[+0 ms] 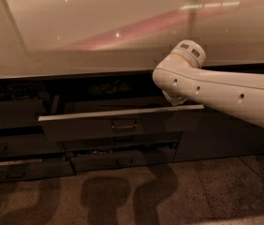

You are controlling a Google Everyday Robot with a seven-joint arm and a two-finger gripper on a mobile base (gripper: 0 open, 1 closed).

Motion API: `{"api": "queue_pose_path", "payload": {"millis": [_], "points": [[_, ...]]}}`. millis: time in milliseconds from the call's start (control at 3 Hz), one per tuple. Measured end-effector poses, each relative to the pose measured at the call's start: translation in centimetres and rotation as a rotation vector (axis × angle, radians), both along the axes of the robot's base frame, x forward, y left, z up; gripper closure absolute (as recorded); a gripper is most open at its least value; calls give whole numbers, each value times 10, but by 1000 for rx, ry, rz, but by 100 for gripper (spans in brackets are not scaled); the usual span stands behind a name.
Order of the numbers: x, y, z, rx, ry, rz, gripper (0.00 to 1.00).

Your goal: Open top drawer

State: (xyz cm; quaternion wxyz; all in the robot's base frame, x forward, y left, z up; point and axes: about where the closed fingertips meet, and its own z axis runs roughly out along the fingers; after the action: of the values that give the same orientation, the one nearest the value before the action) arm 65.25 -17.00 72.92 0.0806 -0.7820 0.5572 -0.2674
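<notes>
The top drawer (94,129) is pulled partway out under the counter. Its pale grey top edge (122,112) runs from left to right and its small bar handle (123,124) sits in the middle of the dark front. My white arm (216,90) reaches in from the right, with its elbow above the drawer's right end. My gripper (174,99) is mostly hidden behind the arm, just above the right part of the drawer's top edge, over the drawer's inside.
A pale countertop (99,36) spans the view above the drawers. A shorter drawer (122,161) sits below the top one, and narrower drawers (10,170) are at the left. A dark cabinet panel (216,135) is at the right. Shadows lie on the floor (122,196).
</notes>
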Motion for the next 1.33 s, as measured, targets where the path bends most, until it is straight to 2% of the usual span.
{"api": "queue_pose_path", "payload": {"millis": [333,667,1000,1333], "points": [[0,0,0,0,0,0,100],[18,-19,-11,-41,23,-63,100],[18,-19,-11,-41,23,-63,100],[16,-26,-20,-13,30,-67,100]]}}
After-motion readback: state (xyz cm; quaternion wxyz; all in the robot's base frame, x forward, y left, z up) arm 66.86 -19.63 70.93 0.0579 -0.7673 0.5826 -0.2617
